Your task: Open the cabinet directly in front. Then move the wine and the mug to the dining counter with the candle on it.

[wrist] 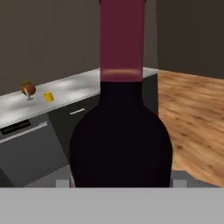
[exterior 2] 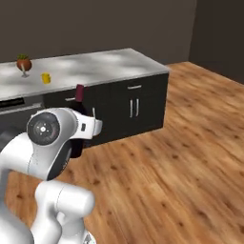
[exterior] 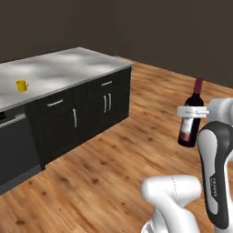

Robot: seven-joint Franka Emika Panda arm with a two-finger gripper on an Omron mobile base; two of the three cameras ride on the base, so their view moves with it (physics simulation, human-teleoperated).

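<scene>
The jaws of the gripper (exterior: 193,110) are closed around the wine (exterior: 191,119), gripped at the shoulder just below the neck, so that the red top stands above the jaws and the labelled body hangs below them. The bottle's long axis is carried nearly upright, leaning slightly. It is held in the air over the wooden floor (exterior: 113,159), well apart from the tabletop of the dining counter (exterior: 68,68). That tabletop lies ahead of the jaws, across open floor, as the hand view shows past the bottle's dark body. On it the mug (exterior 2: 45,78) is already standing, with the candle (exterior 2: 23,64) just beside it on the side away from the counter's near corner. The coming move is judged to turn on this: the bottle must be carried forward until its base is above the tabletop, then lowered along its own axis onto a bare patch near the mug, without striking mug or candle.
</scene>
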